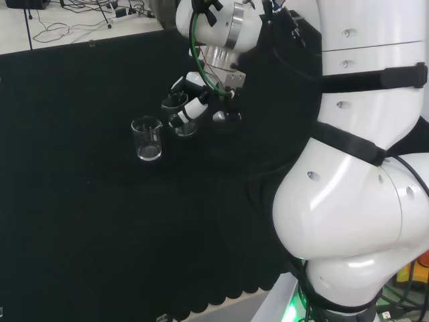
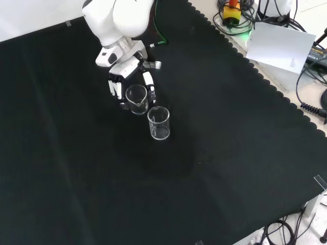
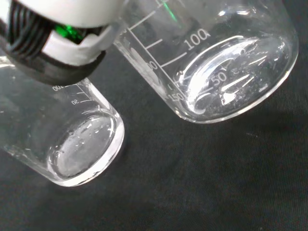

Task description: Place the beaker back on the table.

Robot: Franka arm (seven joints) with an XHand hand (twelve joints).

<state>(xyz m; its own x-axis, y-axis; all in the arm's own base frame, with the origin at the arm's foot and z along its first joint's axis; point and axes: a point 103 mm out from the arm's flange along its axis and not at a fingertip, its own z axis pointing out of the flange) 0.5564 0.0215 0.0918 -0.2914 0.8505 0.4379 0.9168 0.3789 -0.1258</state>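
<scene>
Two clear glass beakers show on the black cloth. One beaker sits tilted between the curled fingers of the black and white hand, low over the cloth. I cannot tell whether its base touches the cloth. The second beaker stands upright on the cloth right beside it, free of the hand. Both look empty. A blurred finger shows in the wrist view.
In the head view the arm's white links fill the right side. The cloth's scalloped edge runs along the right of the front view, with cables and a white sheet beyond it.
</scene>
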